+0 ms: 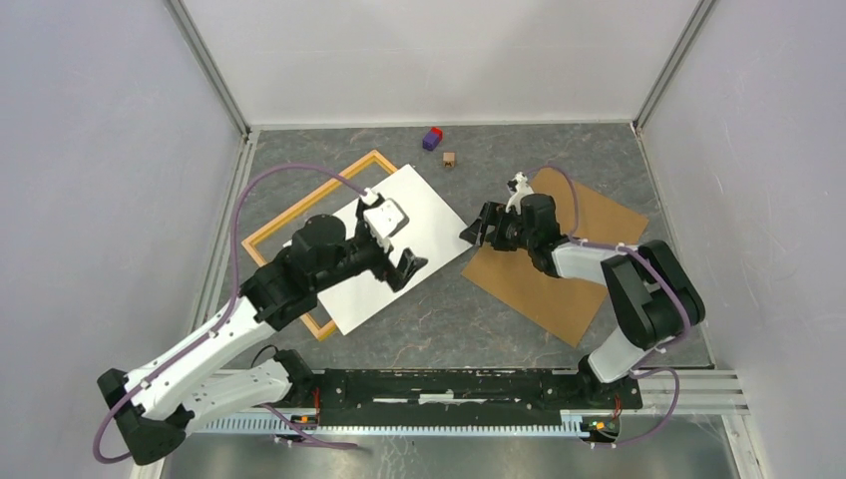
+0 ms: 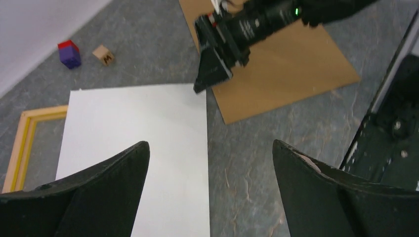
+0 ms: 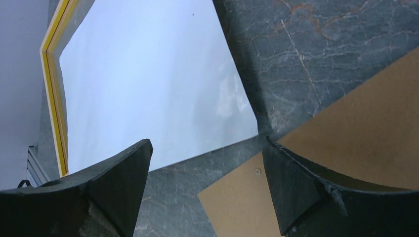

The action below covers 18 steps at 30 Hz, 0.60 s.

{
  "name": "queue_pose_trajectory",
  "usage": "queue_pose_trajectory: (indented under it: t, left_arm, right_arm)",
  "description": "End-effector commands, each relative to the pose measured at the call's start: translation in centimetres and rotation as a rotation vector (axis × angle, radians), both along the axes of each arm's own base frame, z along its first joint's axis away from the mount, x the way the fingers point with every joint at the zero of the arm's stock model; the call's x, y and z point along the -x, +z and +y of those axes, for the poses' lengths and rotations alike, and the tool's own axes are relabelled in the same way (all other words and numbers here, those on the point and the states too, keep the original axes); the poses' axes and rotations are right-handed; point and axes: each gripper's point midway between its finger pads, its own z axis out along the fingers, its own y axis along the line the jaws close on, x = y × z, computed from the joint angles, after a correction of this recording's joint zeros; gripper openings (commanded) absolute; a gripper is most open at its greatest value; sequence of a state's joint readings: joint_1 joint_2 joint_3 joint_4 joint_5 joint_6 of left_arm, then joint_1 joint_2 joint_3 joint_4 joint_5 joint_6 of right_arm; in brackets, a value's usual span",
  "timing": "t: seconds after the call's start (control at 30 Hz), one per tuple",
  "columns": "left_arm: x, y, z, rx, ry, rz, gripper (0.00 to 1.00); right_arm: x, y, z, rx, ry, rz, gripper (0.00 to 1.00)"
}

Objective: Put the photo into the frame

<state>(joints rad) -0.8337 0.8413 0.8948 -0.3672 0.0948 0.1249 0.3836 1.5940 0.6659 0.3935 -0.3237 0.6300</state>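
**Photo lies askew across the frame, not yet seated**

We see the photo (image 1: 424, 210) lying white side up, left of the counter's middle. It is turned against the frame (image 1: 309, 199) beneath it. Its right corner juts past the frame onto the bare counter (image 1: 449, 319), toward the brown board (image 1: 589, 249) by the right edge.

Our left gripper (image 2: 210, 145) hangs over the photo's near-right part, spread wide and holding nothing. Our right gripper (image 3: 206, 143) hovers just beside the jutting corner, also wide and empty.

We judge that we are at the aligning step. The next move calls for nudging that corner toward the counter's far-left corner and turning the sheet until its edges run parallel with the frame's sides. It can then drop inside without buckling.
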Motion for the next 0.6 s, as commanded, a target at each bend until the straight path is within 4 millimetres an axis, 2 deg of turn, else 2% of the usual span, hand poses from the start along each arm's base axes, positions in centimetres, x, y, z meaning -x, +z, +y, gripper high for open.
queue_pose_trajectory:
  t: [0.0, 0.1, 0.2, 0.37, 0.47, 0.57]
  left_arm:
    - [-3.7, 8.2, -2.6, 0.254, 0.106, -0.104, 1.00]
    - [-6.3, 9.1, -2.2, 0.248, 0.227, -0.123, 1.00]
    - [-7.5, 9.5, -1.7, 0.277, 0.310, -0.085, 1.00]
    - [-7.6, 9.0, -0.9, 0.318, 0.339, -0.109, 1.00]
    - [-7.4, 8.7, 0.3, 0.352, 0.343, -0.188, 1.00]
    - [-6.4, 8.8, 1.1, 0.368, 0.327, -0.212, 1.00]
  right_arm:
    - [-1.9, 0.6, 1.2, -0.052, 0.062, -0.024, 0.86]
    - [-2.3, -1.5, 0.5, -0.004, 0.057, 0.016, 0.79]
    - [-2.0, -3.0, 0.7, 0.008, 0.092, 0.039, 0.77]
    - [-1.2, -3.3, 2.2, -0.111, 0.138, 0.054, 0.67]
    - [-1.0, -3.9, 1.7, -0.154, 0.059, 0.091, 0.61]
    - [-1.0, -2.6, 1.9, -0.252, 0.023, 0.060, 0.57]
